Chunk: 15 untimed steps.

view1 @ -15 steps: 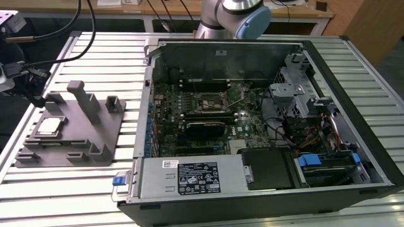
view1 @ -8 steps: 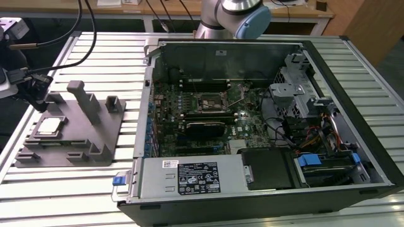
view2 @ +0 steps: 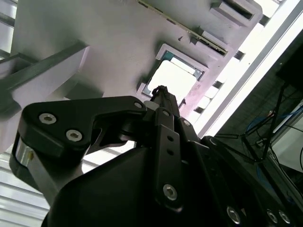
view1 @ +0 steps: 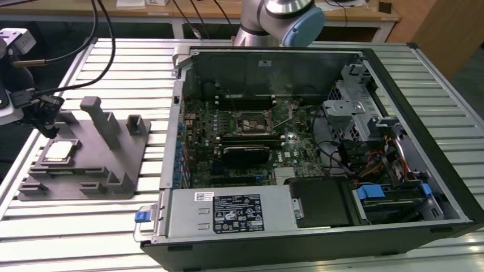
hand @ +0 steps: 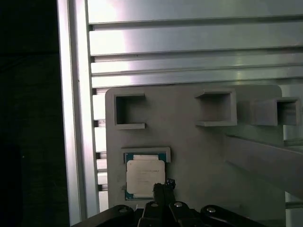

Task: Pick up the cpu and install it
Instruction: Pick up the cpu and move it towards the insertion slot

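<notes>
Three views, and each gives me something the others don't. The exterior view gives me the layout. The grey fixture (view1: 98,170) lies on the slatted table (view1: 113,62) at the exterior view's left. The open computer case (view1: 302,249) sits just beside it to the right, with the black socket frame (view1: 253,122) on its board. The cpu (view1: 60,151) lies flat in a pocket of the fixture, silver top up, well apart from that socket. The gripper (view1: 50,131) hangs close over it.

The first wrist view looks straight down on the cpu (hand: 145,177) and shows me its thin green edge. The gripper (hand: 164,185) overlaps one side of the chip.

In the second wrist view the cpu (view2: 177,78) is a bright square. Here I see the gripper (view2: 161,91) side-on, with its jaws drawn together and nothing between them. I cannot tell whether the tip touches the chip.
</notes>
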Each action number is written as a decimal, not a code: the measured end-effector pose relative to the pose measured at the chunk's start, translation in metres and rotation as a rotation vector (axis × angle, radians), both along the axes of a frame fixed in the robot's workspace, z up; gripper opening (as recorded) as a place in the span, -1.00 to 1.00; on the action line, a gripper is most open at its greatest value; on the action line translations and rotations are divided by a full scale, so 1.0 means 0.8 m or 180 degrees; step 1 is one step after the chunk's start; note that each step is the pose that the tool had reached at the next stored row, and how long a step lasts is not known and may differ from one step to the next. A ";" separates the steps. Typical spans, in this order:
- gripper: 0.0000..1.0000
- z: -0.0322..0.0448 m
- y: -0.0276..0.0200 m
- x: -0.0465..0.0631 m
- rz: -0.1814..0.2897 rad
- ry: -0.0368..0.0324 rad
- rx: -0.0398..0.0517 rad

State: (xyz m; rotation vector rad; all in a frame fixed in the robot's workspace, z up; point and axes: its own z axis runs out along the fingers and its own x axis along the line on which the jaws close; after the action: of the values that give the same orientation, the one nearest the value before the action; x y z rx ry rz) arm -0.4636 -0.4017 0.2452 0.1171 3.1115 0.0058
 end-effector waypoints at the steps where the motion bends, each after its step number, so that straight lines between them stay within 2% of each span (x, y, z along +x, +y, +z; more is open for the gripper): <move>1: -0.79 -0.0018 -0.0008 0.000 0.0000 0.0000 0.0000; 8: -0.79 -0.0154 -0.0061 -0.001 0.0003 0.0000 0.0006; 15: -0.79 -0.0259 -0.0076 -0.008 0.0016 0.0000 0.0067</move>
State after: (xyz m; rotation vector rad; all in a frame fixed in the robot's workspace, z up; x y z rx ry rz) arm -0.4701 -0.4077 0.2245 0.1098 3.1124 0.0385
